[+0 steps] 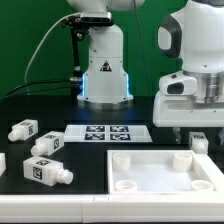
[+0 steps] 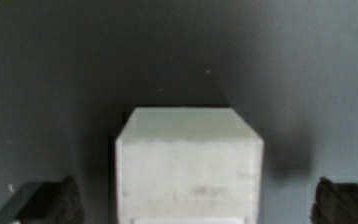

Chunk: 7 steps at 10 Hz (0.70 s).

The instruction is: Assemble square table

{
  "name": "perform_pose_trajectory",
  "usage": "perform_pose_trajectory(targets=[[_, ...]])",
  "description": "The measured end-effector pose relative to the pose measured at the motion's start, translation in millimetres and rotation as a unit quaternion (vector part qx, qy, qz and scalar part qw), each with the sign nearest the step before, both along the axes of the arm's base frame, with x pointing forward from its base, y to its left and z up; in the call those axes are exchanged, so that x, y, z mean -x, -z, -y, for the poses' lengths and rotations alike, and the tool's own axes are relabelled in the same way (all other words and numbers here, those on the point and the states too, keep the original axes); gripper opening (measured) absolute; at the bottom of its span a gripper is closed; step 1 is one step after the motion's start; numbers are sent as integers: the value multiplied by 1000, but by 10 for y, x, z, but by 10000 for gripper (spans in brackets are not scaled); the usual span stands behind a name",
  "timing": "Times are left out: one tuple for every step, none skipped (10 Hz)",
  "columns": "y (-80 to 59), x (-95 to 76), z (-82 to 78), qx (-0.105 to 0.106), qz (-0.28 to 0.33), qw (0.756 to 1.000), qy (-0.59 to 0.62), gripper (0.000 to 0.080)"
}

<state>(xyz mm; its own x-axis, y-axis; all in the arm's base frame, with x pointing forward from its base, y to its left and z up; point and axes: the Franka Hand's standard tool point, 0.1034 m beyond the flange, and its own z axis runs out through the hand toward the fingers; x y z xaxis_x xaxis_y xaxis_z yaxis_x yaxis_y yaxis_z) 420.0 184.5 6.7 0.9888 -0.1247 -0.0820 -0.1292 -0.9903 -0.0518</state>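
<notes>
Plainly, the gripper (image 1: pixel 186 138) hangs wide open and empty over the black table (image 1: pixel 90 160), green backdrop (image 1: pixel 15 30) behind

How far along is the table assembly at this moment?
Done: nothing looks fitted; the tabletop lies rim-up with no leg standing in it. In hand: the gripper hangs open near its far edge, fingers either side of a white block, probably a leg, not clamped. Left: three legs lie loose on the exterior view's left; every leg has yet to be attached.
</notes>
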Motion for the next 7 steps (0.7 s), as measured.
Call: perform_pose_trajectory(targets=[[0,0,1,0,0,1000,0,551],[0,0,1,0,0,1000,0,416],[-2,-3,13,-1,1,1000,-22,416],[-58,-34,148,-4,8,996,-87,264],[-126,-50,376,-9,17,984,-177,264],[-148,-50,561,-15,24,965,-261,264],[-174,-98,658,-20,39,945,-324,264]])
